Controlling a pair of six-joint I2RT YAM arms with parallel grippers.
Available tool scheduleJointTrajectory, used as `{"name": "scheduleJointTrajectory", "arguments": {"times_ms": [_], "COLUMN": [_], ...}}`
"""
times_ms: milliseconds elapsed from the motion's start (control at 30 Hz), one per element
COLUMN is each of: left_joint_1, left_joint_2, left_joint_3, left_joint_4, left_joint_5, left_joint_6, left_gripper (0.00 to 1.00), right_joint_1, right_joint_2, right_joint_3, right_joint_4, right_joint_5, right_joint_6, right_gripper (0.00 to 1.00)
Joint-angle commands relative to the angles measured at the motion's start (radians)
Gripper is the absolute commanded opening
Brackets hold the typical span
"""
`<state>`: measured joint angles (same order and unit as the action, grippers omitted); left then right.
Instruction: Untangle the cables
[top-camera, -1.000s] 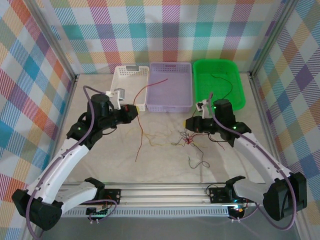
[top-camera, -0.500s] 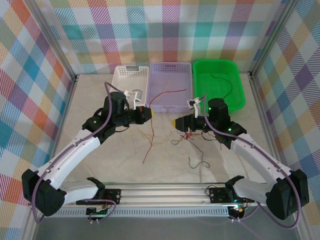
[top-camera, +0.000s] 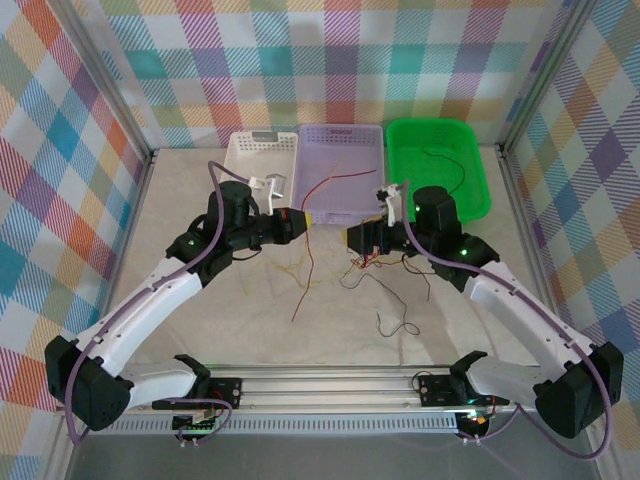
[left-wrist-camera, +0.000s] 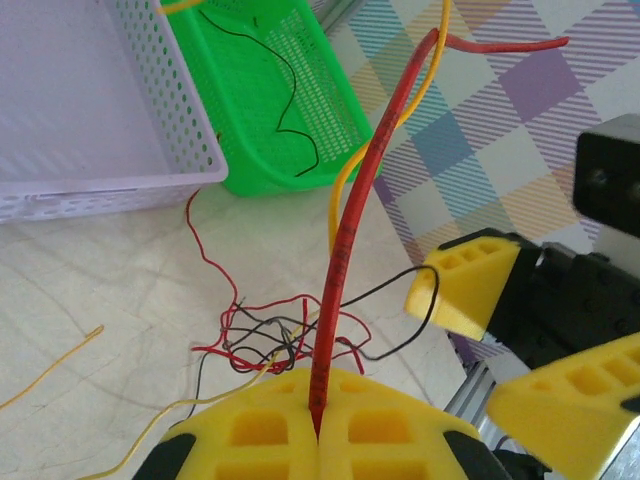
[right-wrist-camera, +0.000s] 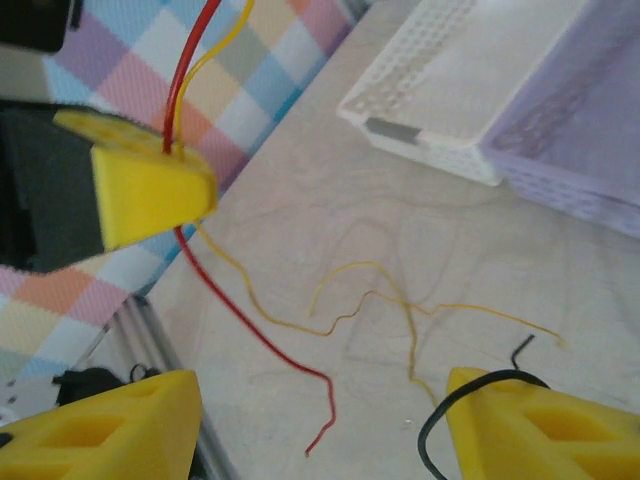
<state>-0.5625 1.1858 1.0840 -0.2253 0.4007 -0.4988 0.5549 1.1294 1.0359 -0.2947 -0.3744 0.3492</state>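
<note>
My left gripper (top-camera: 298, 220) (left-wrist-camera: 320, 430) is shut on a red cable (top-camera: 305, 265) (left-wrist-camera: 350, 220) (right-wrist-camera: 250, 330). One end of it arcs over the lilac basket and the other hangs down to the table. A yellow cable (left-wrist-camera: 340, 190) runs alongside it at the jaws; whether it is pinched too I cannot tell. A tangle of red, black and yellow cables (top-camera: 375, 262) (left-wrist-camera: 280, 340) lies on the table under my right gripper (top-camera: 352, 238) (right-wrist-camera: 320, 430). That gripper is open with nothing between its fingers (right-wrist-camera: 110, 430). A black cable (right-wrist-camera: 470, 395) curls against its right finger.
White basket (top-camera: 240, 150) (right-wrist-camera: 450, 90), lilac basket (top-camera: 372, 205) (left-wrist-camera: 90, 110) and green basket (top-camera: 478, 195) (left-wrist-camera: 290, 90) line the back. A black cable (top-camera: 445, 165) lies in the green one. Another loose black cable (top-camera: 395, 325) lies near the front rail. Loose yellow cables (right-wrist-camera: 380, 300) rest on the table.
My left gripper has carried the red cable rightward toward the middle. My right gripper has opened and moved back and left, above the tangle.
</note>
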Motion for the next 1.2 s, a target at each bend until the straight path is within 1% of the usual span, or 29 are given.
{"name": "scheduleJointTrajectory", "arguments": {"times_ms": [0,67,133,233,267,300,333,367,433,467,500,567,667,800,933,1067,1167], "left_joint_1": [-0.01,-0.012,-0.011,-0.013,-0.014,-0.015,-0.018,-0.022,-0.034,-0.04,-0.046,-0.055,-0.06,-0.062,-0.063,-0.066,-0.069], "left_joint_2": [0.003,0.0,-0.002,0.002,0.006,0.008,0.011,0.013,0.022,0.028,0.031,0.037,0.037,0.033,0.032,0.032,0.032], "left_joint_3": [0.041,0.045,0.052,0.068,0.071,0.071,0.07,0.068,0.068,0.068,0.068,0.069,0.076,0.073,0.059,0.057,0.06], "left_joint_4": [0.039,0.028,0.011,-0.013,-0.018,-0.013,-0.004,0.008,0.033,0.048,0.059,0.082,0.085,0.107,0.139,0.15,0.155], "left_joint_5": [0.011,0.007,0.003,-0.004,-0.006,-0.002,0.01,0.02,0.042,0.054,0.064,0.086,0.093,0.108,0.111,0.116,0.116], "left_joint_6": [-0.024,-0.02,-0.011,-0.002,-0.001,-0.002,-0.006,-0.01,-0.024,-0.033,-0.04,-0.056,-0.073,-0.106,-0.15,-0.177,-0.192], "left_gripper": [0.0,0.0,0.0,0.0,0.0,0.0,0.0,0.0,0.0,0.0,0.0,0.0,0.0,0.0,0.0,0.0,0.0], "right_joint_1": [0.009,0.008,0.008,0.009,0.008,0.009,0.01,0.011,0.015,0.028,0.042,0.077,0.088,0.092,0.098,0.123,0.149], "right_joint_2": [0.042,0.058,0.057,0.073,0.075,0.07,0.053,0.03,-0.02,-0.04,-0.05,-0.07,-0.075,-0.071,-0.036,-0.006,0.018], "right_joint_3": [0.109,0.15,0.168,0.206,0.217,0.222,0.211,0.181,0.104,0.066,0.042,-0.008,-0.061,-0.111,-0.126,-0.142,-0.146], "right_joint_4": [-0.298,-0.409,-0.482,-0.575,-0.594,-0.595,-0.563,-0.498,-0.327,-0.24,-0.181,-0.067,0.053,0.168,0.197,0.238,0.27], "right_joint_5": [0.203,0.261,0.281,0.24,0.221,0.2,0.153,0.079,-0.083,-0.143,-0.168,-0.179,-0.207,-0.198,-0.138,-0.113,-0.093], "right_joint_6": [-0.046,-0.04,-0.029,-0.039,-0.042,-0.041,-0.042,-0.039,-0.018,-0.009,-0.011,-0.035,-0.048,-0.048,-0.071,-0.091,-0.096], "right_gripper": [0.67,0.67,0.68,0.7,0.75,0.77,0.79,0.8,0.83,0.84,0.85,0.85,0.85,0.81,0.76,0.73,0.66]}}
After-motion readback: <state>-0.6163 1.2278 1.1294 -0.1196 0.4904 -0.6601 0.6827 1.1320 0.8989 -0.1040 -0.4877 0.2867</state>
